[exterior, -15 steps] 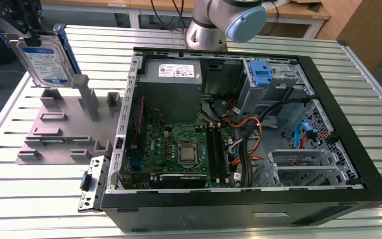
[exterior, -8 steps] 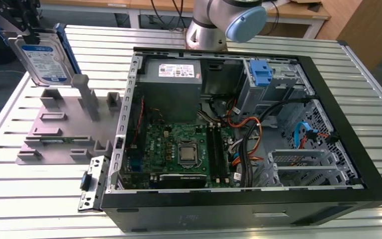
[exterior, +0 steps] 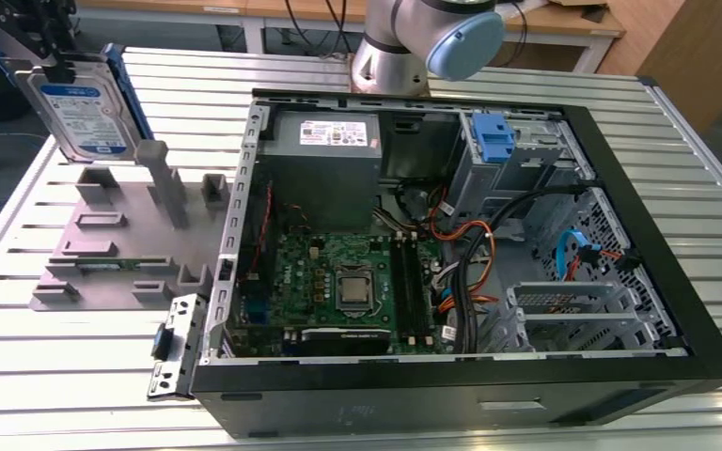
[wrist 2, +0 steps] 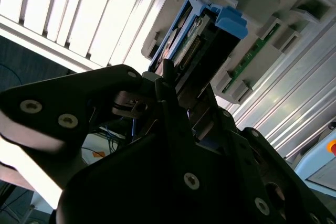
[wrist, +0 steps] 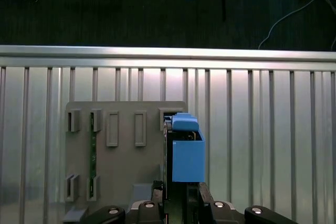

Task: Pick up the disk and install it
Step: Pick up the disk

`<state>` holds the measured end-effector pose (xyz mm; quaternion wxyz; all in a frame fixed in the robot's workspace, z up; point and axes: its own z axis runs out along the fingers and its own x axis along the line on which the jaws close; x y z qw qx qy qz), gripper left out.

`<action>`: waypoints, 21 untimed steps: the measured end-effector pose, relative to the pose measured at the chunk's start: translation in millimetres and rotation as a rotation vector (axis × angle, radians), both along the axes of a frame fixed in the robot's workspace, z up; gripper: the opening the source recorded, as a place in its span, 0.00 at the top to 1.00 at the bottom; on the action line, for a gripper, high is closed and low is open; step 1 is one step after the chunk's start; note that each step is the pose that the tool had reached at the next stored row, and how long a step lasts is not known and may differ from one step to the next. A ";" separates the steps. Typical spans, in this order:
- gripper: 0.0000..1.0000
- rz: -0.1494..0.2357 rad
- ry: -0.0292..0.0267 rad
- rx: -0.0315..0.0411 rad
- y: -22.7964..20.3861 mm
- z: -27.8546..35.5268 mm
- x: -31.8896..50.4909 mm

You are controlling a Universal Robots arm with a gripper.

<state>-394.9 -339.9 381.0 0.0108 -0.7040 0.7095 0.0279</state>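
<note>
- Slatted aluminium table (exterior: 713, 141) is carrying an open PC case (exterior: 462, 385) lying on its side, w/ a grey fixture plate (exterior: 98, 254) just beside it at the exterior view's left.
- Gripper (exterior: 38, 42) is hanging at the top corner of the exterior view's left. Its upper part is running out of frame, so only the black lower body is showing.
- Fingers are closing tight on the disk (exterior: 79, 113) at its top edge, holding it upright w/ the label facing the camera and blue rails showing along both sides.
- Disk is hanging above the fixture plate's far end, apart from the PC case. Its lower edge is looking clear of the plate's posts, though a tall post is standing right by that edge, so contact is hard to rule out.
- In the second wrist view the gripper (wrist 2: 173, 103) is blocking part of the disk (wrist 2: 197, 35). The connector end, a long stretch of blue rail and part of the disk's face are poking past the black fingers.
- In the first wrist view the disk (wrist: 184, 150) is appearing edge-on over the fixture plate (wrist: 126, 161), mostly as blue rail. The gripper (wrist: 176, 203) is getting cut off at the frame edge.
- A green board (exterior: 117, 264) is sitting in one fixture slot, too small for detail.
- Inside the case, a power-supply box (exterior: 323, 136), blue clip (exterior: 493, 136) and motherboard (exterior: 336, 282) are showing. Cables are crossing beside the bay area.
- Arm base (exterior: 424, 38) is standing behind the case, its top cropped.
</note>
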 end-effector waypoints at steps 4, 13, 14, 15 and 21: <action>0.65 0.000 0.0000 0.0000 0.0 0.3 0.0; 0.65 0.000 -0.0001 0.0000 0.0 11.7 0.0; 0.65 0.000 0.0001 0.0000 0.0 13.4 0.0; 0.65 0.000 0.0001 0.0000 0.0 15.1 0.0; 0.65 0.000 0.0001 0.0000 0.0 15.3 0.0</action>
